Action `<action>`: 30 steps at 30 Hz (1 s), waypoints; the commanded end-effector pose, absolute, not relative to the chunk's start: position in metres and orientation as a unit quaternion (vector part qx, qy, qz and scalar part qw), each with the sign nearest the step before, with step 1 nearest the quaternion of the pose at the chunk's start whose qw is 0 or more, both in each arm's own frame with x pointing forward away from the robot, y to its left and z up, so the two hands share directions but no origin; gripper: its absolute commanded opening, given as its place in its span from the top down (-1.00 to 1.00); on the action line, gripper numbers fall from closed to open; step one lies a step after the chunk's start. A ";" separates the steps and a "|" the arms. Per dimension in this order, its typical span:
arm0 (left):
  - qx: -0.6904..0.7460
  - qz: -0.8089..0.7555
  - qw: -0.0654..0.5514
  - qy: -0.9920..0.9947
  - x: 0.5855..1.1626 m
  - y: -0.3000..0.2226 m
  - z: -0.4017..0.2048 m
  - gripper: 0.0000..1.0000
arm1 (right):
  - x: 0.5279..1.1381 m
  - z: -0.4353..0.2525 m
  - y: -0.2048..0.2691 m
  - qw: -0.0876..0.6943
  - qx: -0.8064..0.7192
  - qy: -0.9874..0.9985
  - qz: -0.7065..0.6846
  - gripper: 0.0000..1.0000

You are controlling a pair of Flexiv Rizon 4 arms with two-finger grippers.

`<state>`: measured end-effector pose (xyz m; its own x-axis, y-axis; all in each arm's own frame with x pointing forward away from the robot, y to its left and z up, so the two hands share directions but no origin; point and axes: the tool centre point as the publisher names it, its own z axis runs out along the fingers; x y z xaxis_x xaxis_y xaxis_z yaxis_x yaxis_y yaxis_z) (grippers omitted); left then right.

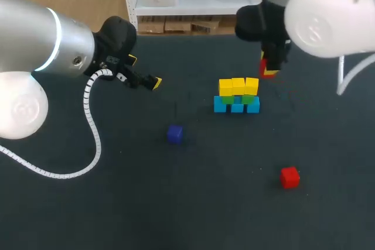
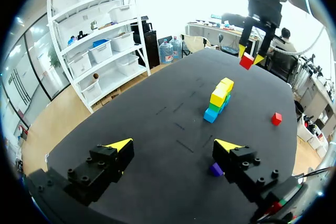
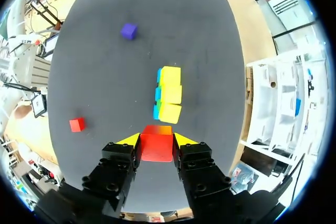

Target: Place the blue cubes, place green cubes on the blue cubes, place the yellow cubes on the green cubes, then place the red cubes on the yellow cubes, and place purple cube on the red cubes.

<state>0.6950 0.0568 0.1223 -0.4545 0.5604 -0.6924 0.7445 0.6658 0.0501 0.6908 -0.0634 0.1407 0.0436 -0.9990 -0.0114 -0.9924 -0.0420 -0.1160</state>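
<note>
Head view: right gripper (image 1: pixel 270 67), half hidden under its arm, clamps a red cube (image 3: pixel 157 148) just beyond the blue-green-yellow stack (image 1: pixel 237 95); green layer barely shows. Left gripper (image 2: pixel 173 145) spread wide, holding nothing. Purple cube (image 1: pixel 174 134) lies apart.

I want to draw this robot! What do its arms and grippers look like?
The left arm is a fat silver tube with a glowing blue ring, a white round joint and a white curly cable. The right arm has a white round joint and a black wrist. The left gripper and right gripper have blocky black fingers with bolts and pointy yellow tips.
</note>
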 end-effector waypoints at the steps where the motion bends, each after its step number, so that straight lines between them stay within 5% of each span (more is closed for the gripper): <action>1: 0.389 -0.135 0.352 0.841 0.695 0.059 0.122 -1.00 | 0.705 0.136 -0.055 0.037 -0.724 0.689 -0.019 1.00; 30: 0.389 -0.135 0.352 0.841 0.695 0.059 0.122 -1.00 | 0.726 0.111 -0.026 0.018 -0.727 0.687 0.002 1.00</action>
<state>0.6949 0.0567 0.1222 -0.4545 0.5604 -0.6924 0.7445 0.6657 0.0501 0.7224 -0.0289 0.1109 0.0569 -0.9980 -0.0290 -0.9978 -0.0559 -0.0345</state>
